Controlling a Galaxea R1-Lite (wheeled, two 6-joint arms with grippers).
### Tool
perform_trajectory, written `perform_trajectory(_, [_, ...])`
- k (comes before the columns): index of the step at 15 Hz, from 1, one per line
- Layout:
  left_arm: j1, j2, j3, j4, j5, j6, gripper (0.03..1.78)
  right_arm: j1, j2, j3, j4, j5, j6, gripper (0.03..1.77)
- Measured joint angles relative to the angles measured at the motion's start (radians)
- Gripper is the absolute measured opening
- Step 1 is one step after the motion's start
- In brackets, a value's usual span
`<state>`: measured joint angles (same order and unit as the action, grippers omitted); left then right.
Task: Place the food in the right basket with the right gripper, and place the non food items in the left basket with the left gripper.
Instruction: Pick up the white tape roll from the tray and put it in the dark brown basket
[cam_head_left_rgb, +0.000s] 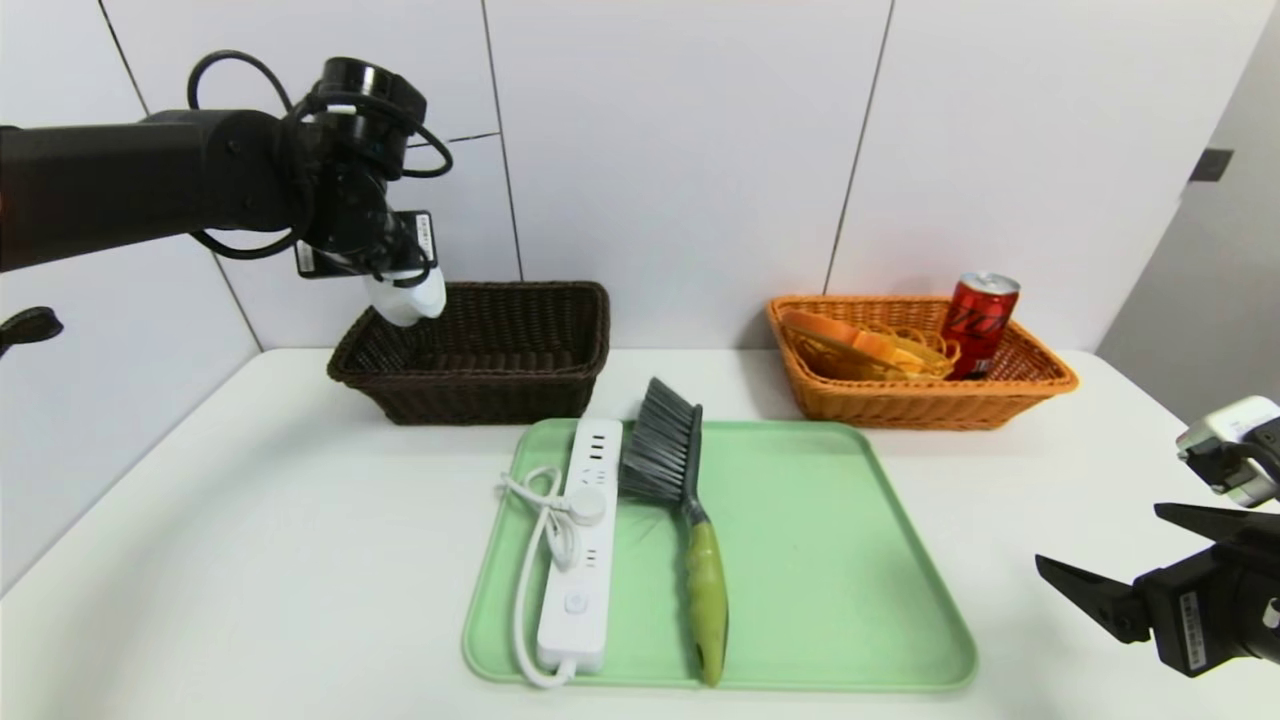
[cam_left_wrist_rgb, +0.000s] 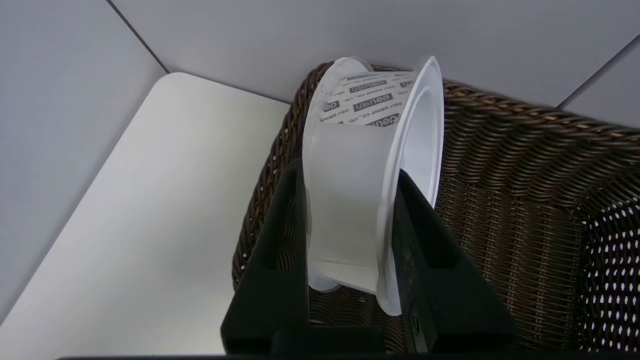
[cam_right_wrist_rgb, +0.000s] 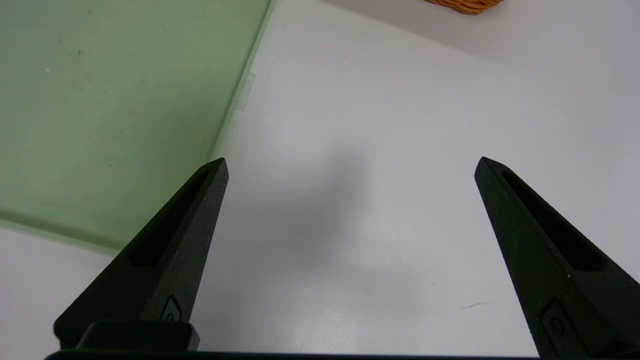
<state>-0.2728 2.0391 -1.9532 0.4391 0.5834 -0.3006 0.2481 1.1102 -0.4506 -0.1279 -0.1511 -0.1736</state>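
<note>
Left hand carrying a tape roll to the dark basket

The left hand (cam_head_left_rgb: 405, 290), clamped on the white tape roll (cam_left_wrist_rgb: 360, 190), hangs above the dark basket (cam_head_left_rgb: 480, 350) near its left rim; better to move further in, lower, then release. The right hand (cam_head_left_rgb: 1130, 570) waits wide open and empty over the worktop (cam_right_wrist_rgb: 400, 150)

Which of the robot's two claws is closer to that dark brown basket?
The left. The left gripper holds a tape roll over the dark basket; the right gripper hangs open, far off beside the green tray.
</note>
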Motion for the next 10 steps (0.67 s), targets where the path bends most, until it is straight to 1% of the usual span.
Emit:
perform_trajectory(4, [0.009,0.044,-0.001,0.004,0.000,0.001,0.50,0.000,0.011,-0.007,-0.047,0.000,-0.001,1.70])
perform_trajectory(7, [0.028,0.058,0.006,0.006,0.002,0.000,0.50,0.001,0.024,-0.013,-0.053,0.001,-0.002,1.70])
perform_trajectory(10, [0.032,0.060,0.023,0.006,0.001,0.000,0.50,0.001,0.037,-0.041,-0.083,0.013,0.000,1.70])
